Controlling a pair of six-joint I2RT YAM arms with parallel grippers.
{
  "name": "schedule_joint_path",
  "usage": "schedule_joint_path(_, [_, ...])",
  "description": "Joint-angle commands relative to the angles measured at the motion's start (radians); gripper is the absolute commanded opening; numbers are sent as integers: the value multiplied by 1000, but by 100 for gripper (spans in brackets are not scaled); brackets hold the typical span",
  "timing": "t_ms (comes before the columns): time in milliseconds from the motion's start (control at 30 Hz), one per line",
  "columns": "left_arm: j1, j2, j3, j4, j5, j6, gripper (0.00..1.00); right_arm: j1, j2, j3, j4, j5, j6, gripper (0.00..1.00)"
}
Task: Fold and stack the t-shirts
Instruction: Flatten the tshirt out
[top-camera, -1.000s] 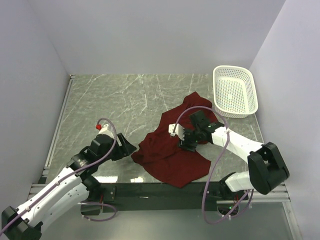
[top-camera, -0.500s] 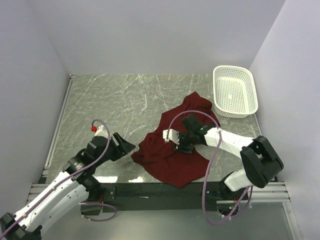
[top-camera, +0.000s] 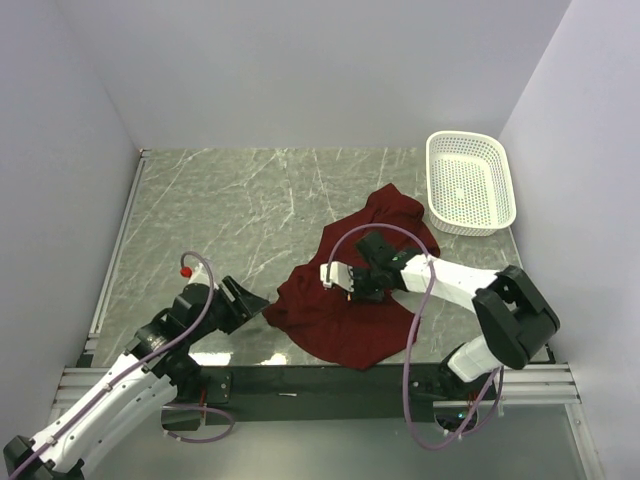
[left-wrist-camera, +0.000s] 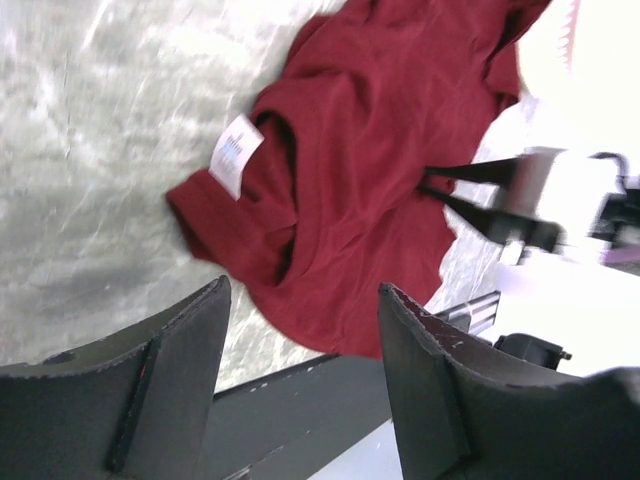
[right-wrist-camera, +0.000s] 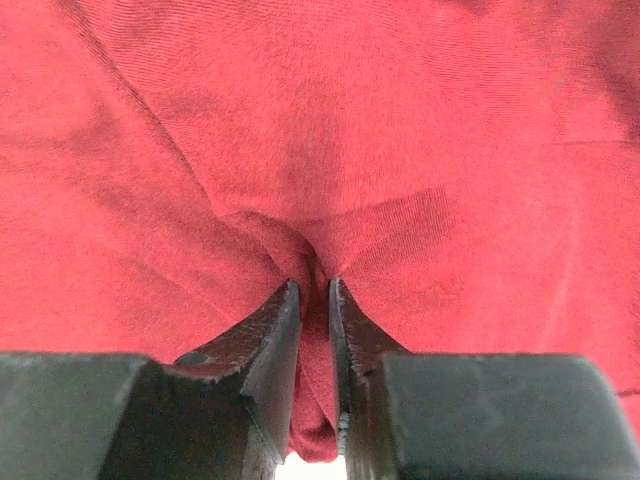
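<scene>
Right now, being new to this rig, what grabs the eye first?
A crumpled maroon t-shirt lies front-centre on the table. The right gripper is pinched shut on a fold of it, while the left gripper hangs open beside its left edge. A white basket sits at the far right.

No text can be read anywhere. The only label in sight is a small white tag (left-wrist-camera: 237, 155) sewn inside the collar of the t-shirt (left-wrist-camera: 370, 150), seen from the left wrist camera. It carries a few faint bluish marks near its upper end, too blurred to make out as letters or numbers. In the overhead view the tag cannot be made out, and the right wrist view shows only plain red cloth with no print.
</scene>
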Motion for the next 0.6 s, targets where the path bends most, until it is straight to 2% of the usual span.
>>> schedule_joint_path(0, [4,16,-23,31,52,-31,65,-10,-102,59,-35,-34,8,24])
schedule_joint_path(133, [4,37,-23,42,61,-21,66,-13,-106,94,-112,-57,3,44])
schedule_joint_path(300, [4,39,-23,41,64,-17,66,-43,-75,105,-123,-31,-13,48])
schedule_joint_path(433, [4,21,-35,44,75,-27,65,-140,-77,125,-208,-67,-98,48])
schedule_joint_path(567, [4,28,-49,57,81,-28,65,-189,-101,100,-223,-70,-156,48])
